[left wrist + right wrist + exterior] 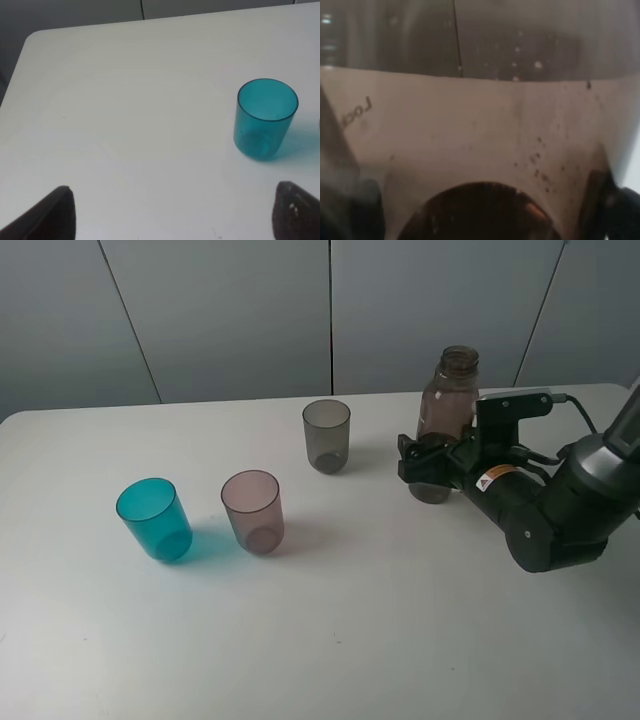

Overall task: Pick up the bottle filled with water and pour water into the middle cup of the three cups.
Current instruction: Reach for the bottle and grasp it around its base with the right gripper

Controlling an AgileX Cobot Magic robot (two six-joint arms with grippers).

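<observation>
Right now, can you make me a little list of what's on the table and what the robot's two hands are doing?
table: white
teal cup: upright, at the left end of the row
pink cup: upright, in the middle
grey cup: upright, nearest the bottle
bottle: upright on the table, no cap
right gripper: open, jaws either side of the bottle's lower part
left gripper: open, holding nothing, teal cup ahead of it

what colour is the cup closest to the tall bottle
Smoky grey see-through plastic tumbler, clearest in the exterior high view.
</observation>
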